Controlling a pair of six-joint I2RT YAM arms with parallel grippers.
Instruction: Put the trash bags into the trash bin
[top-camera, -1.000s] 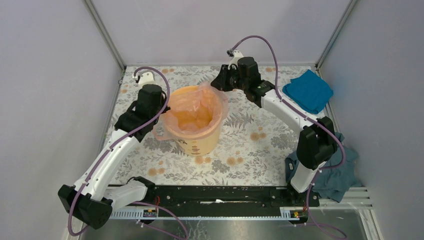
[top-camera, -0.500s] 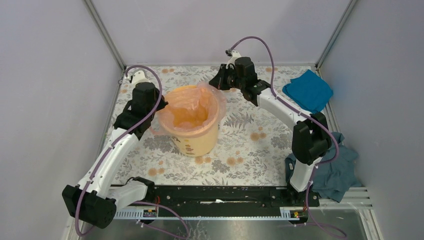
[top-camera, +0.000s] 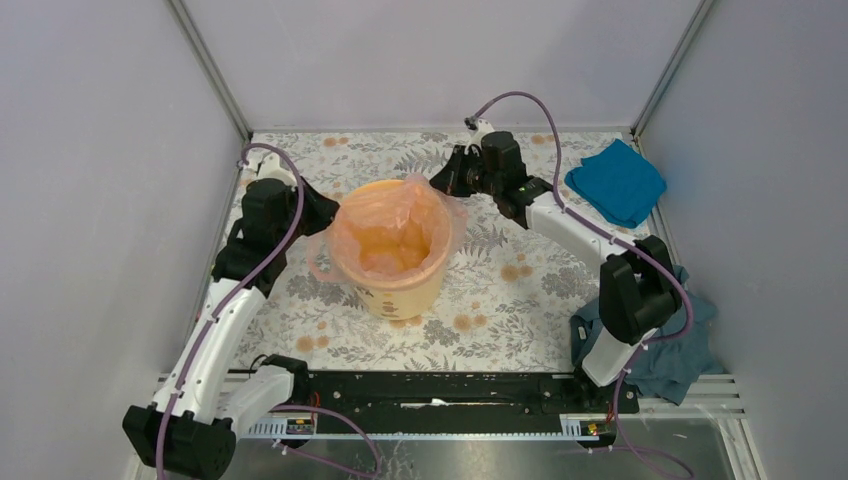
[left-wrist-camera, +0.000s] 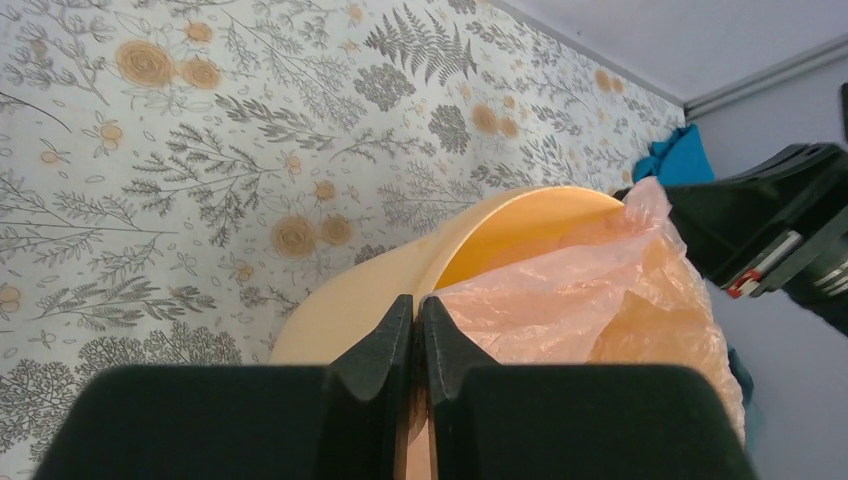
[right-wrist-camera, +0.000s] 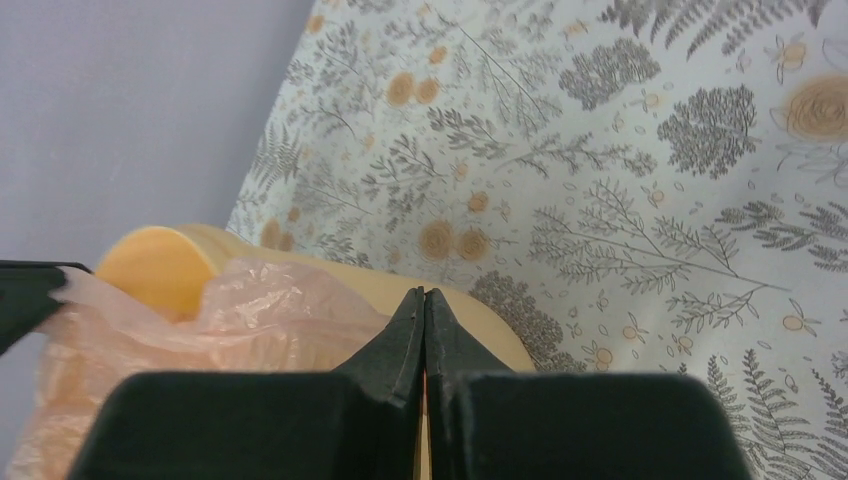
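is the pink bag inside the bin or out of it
In. The top view shows the pink bag hanging down inside the bin like a liner, with its edge spilling out over the rim.

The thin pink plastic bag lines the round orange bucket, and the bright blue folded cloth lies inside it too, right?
No. The bright blue folded cloth lies far right on the table, outside the round yellow-orange plastic bucket, as the top view shows. The thin pink plastic bag does line it.

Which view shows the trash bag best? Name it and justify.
Top external: the whole trash bag lines the trash bin, film folded over its rim. Each wrist view catches only a wrinkled edge at the rim.
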